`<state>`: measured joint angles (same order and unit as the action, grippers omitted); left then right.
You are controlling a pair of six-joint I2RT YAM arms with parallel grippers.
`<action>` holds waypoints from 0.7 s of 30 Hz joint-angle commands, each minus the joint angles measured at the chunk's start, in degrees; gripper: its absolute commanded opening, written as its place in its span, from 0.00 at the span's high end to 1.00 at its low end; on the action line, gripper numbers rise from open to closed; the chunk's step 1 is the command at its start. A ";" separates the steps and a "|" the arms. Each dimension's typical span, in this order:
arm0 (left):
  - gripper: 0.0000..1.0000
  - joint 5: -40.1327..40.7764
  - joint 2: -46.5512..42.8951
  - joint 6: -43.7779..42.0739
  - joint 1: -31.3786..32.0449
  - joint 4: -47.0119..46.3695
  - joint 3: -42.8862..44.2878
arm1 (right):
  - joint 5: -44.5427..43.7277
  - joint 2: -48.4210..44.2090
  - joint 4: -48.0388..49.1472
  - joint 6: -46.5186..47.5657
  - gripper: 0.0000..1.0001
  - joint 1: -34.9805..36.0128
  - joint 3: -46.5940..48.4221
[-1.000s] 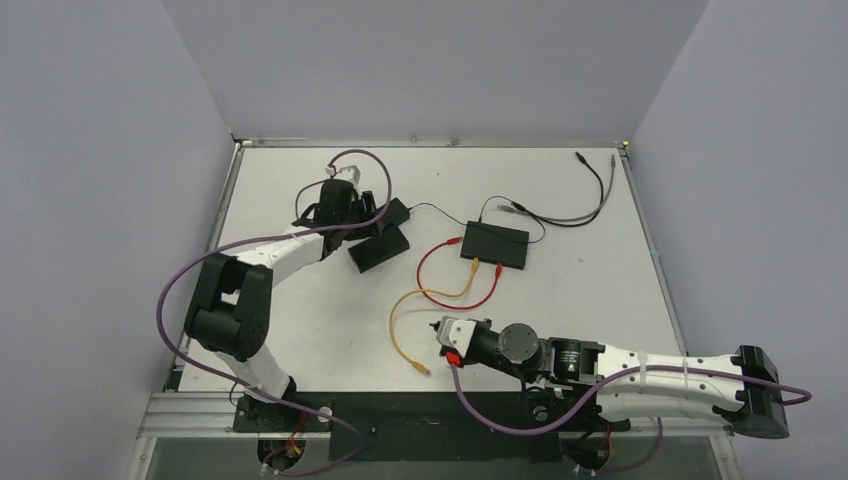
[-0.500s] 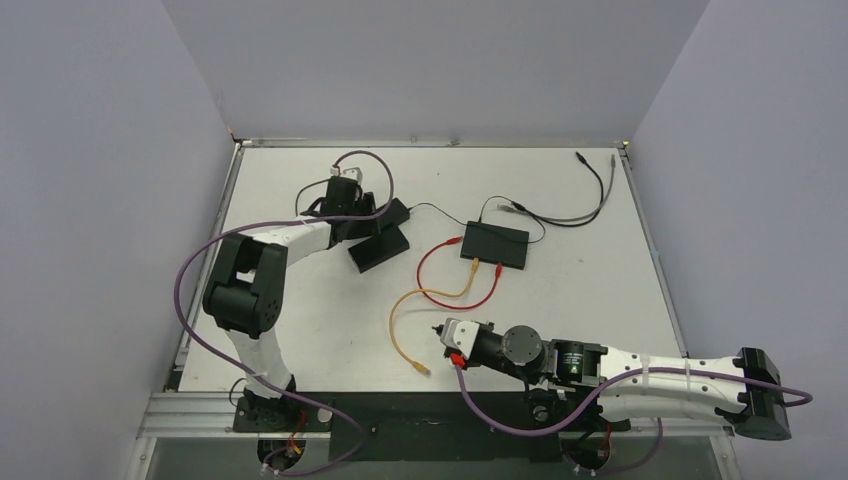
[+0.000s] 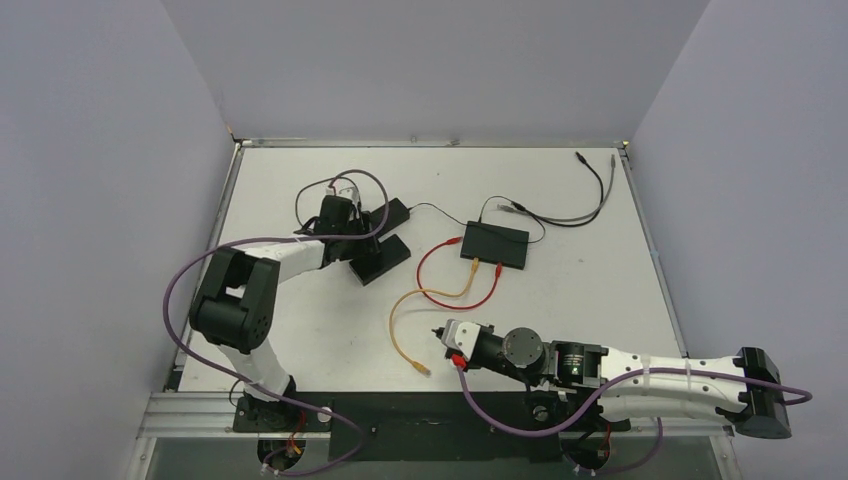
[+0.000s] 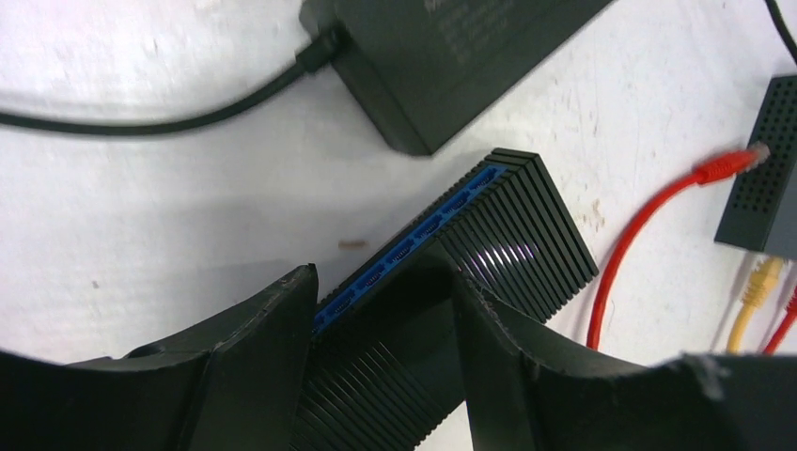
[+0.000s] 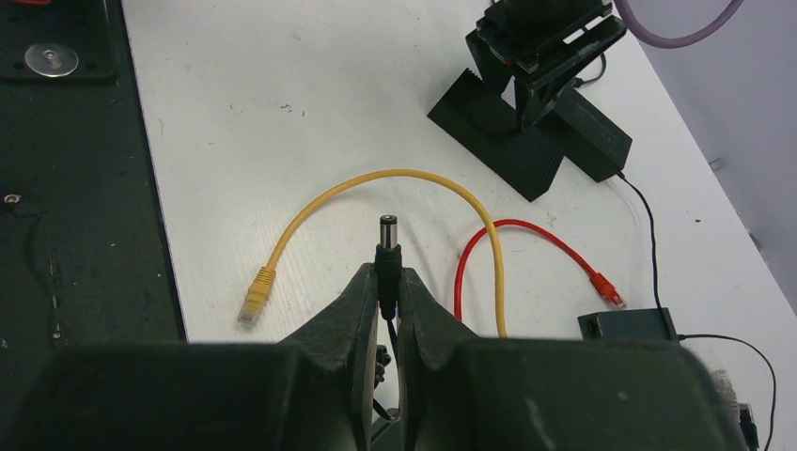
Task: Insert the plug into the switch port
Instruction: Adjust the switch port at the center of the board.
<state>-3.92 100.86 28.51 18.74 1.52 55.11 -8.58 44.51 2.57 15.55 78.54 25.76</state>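
Observation:
The switch is a ribbed black box with a blue port face, lying left of the table's centre. My left gripper is half open at the switch, one finger against the blue face. It also shows in the top view. My right gripper is shut on the black barrel plug, whose metal tip points forward past the fingertips. It hovers near the table's front edge, well apart from the switch.
A black power adapter lies just behind the switch. A flat black box at centre has red and yellow cables plugged in; the yellow cable's free end lies near my right gripper. Grey cables lie at back right.
My left arm has shifted and turned the switch slightly on the table, moving it a little toward the front. My right gripper with the plug has barely moved.

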 commanded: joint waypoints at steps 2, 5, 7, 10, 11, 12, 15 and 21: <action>0.48 -2.46 -5.84 2.46 2.15 0.20 -7.23 | -1.87 1.36 3.09 -3.08 1.00 0.64 0.71; 0.49 -2.53 -9.58 3.81 4.47 0.02 -10.39 | -2.80 3.20 2.46 -5.18 1.00 0.65 1.73; 0.49 -2.04 -12.23 4.92 6.22 0.12 -12.71 | -3.16 4.70 2.04 -5.95 1.00 0.67 2.43; 0.49 -1.32 -15.87 6.81 9.50 1.30 -16.00 | -4.18 5.89 0.96 -7.32 1.00 0.75 3.57; 0.49 -0.51 -17.98 7.39 10.06 1.78 -16.62 | -4.13 6.65 -0.24 -7.82 1.00 0.79 4.29; 0.49 -0.09 -19.08 7.76 10.94 2.69 -17.87 | -3.61 7.13 -1.57 -8.00 1.00 0.79 4.74; 0.49 -0.28 -25.99 10.30 11.60 3.05 -21.41 | -2.20 9.69 -2.34 -8.78 1.00 1.15 5.67; 0.49 -0.14 -40.22 15.01 12.55 4.65 -30.03 | -2.90 13.78 -1.63 -10.64 1.00 1.40 6.62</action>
<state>-4.67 67.55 39.13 30.44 5.30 28.25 -11.07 56.10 0.12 7.44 79.42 29.69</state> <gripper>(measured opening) 0.516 0.056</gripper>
